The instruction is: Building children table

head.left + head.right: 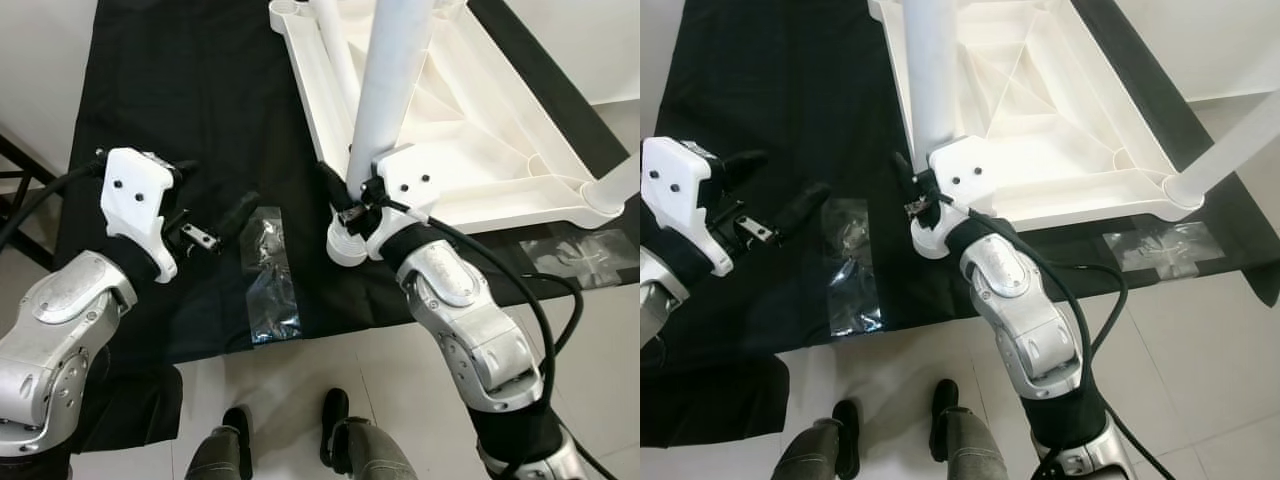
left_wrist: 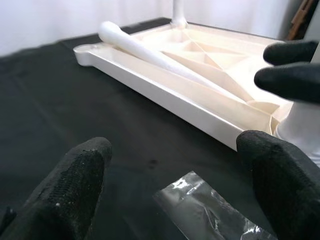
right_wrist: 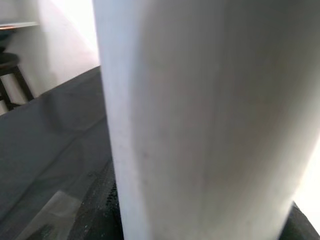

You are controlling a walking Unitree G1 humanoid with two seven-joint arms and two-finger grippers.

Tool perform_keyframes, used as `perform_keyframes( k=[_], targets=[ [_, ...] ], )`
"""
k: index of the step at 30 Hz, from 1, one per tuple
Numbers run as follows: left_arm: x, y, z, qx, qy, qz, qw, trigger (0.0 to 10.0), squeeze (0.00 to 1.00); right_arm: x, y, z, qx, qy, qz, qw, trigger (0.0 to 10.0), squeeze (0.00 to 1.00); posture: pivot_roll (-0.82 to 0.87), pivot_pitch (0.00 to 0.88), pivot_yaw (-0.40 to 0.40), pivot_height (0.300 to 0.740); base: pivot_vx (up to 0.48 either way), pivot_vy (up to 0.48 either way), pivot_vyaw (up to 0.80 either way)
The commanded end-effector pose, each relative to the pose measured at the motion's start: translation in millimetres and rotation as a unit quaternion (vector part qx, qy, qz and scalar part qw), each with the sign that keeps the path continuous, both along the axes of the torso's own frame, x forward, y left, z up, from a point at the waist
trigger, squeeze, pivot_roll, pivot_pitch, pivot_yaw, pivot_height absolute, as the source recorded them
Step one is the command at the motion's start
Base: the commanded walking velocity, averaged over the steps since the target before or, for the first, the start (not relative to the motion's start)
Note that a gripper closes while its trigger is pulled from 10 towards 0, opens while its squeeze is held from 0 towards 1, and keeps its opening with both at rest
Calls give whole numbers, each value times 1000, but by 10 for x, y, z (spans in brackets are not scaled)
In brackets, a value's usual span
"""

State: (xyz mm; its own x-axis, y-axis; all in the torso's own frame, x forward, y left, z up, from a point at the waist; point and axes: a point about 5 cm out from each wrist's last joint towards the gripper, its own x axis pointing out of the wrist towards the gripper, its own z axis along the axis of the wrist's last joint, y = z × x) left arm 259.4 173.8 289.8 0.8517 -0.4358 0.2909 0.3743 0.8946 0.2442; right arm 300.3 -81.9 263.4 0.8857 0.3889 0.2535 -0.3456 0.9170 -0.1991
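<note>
- The upturned table top (image 1: 470, 120) and the table leg (image 1: 385, 95) look like smooth white plastic with a soft sheen.
- A matt black cloth (image 1: 190, 120) covers the table beneath them.
- Two clear plastic bags (image 1: 268, 275) (image 1: 1160, 245) lie crinkled and glossy.
- The left gripper's fingers (image 2: 70, 195) show a rough, grainy black coating.
- The arm shells (image 1: 470, 320) gleam as brushed silver metal.

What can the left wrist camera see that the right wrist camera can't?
Left wrist view only: the upside-down white tabletop on the black cloth, a loose table leg lying across it, and the left gripper, its fingers open above a clear plastic bag.

Right wrist view only: a very close look at the upright white leg the right gripper grips.

Both: white table parts and dark cloth.
</note>
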Motion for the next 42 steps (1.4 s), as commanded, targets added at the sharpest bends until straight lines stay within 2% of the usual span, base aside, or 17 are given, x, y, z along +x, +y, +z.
perform_keyframes(
  k=[1,3,5,6,8,11,21,26,29,33,36,38,42],
  targets=[
    [-12,35,-8,3,-1,2,1000,10000,0,123,-97,-552,-44,140,-38,988,10000,0,88,380,-45,740,0,0,0],
    [-8,37,-1,3,-2,2,1000,10000,0,129,-79,-537,-40,136,-34,989,10000,0,88,379,-45,740,0,0,0],
    [-4,42,11,1,-4,2,1000,10000,0,163,-51,-450,-17,122,-4,992,10000,0,86,372,-47,740,0,0,0],
    [-4,42,11,1,-4,2,1000,10000,0,163,-51,-450,-17,122,-4,992,10000,0,86,372,-47,740,0,0,0],
    [-1,46,29,-1,-8,2,1000,10000,0,201,-35,-329,-22,89,42,995,10000,0,87,365,-49,740,0,0,0],
    [1,49,52,-5,-12,1,1000,10000,0,231,-48,-253,-32,71,65,995,10000,0,86,362,-53,740,0,0,0],
    [11,46,115,-15,-23,-11,1000,10000,0,274,-44,-161,-38,54,105,992,10000,0,89,341,-57,740,0,0,0],
    [16,30,119,-16,-24,-19,999,10000,0,350,-129,-67,3,53,133,990,10000,0,91,329,-56,740,0,0,0],
    [15,14,127,-16,-26,-22,999,10000,0,418,-214,-11,6,48,135,990,10000,0,92,325,-62,740,0,0,0],
    [14,9,134,-17,-28,-22,999,10000,0,433,-232,-4,3,48,130,990,10000,0,91,324,-65,740,0,0,0],
    [-2,-6,237,-28,-37,-40,998,10000,0,438,-193,-127,-22,67,109,992,10000,0,91,328,-68,740,0,0,0],
    [-9,-14,317,-41,-43,-56,997,10000,0,419,-134,-251,-28,87,95,991,10000,0,91,329,-66,740,0,0,0],
    [-15,-47,395,-60,-43,-87,993,10000,0,407,-87,-349,-33,104,82,991,10000,0,91,329,-64,740,0,0,0]
  ],
)
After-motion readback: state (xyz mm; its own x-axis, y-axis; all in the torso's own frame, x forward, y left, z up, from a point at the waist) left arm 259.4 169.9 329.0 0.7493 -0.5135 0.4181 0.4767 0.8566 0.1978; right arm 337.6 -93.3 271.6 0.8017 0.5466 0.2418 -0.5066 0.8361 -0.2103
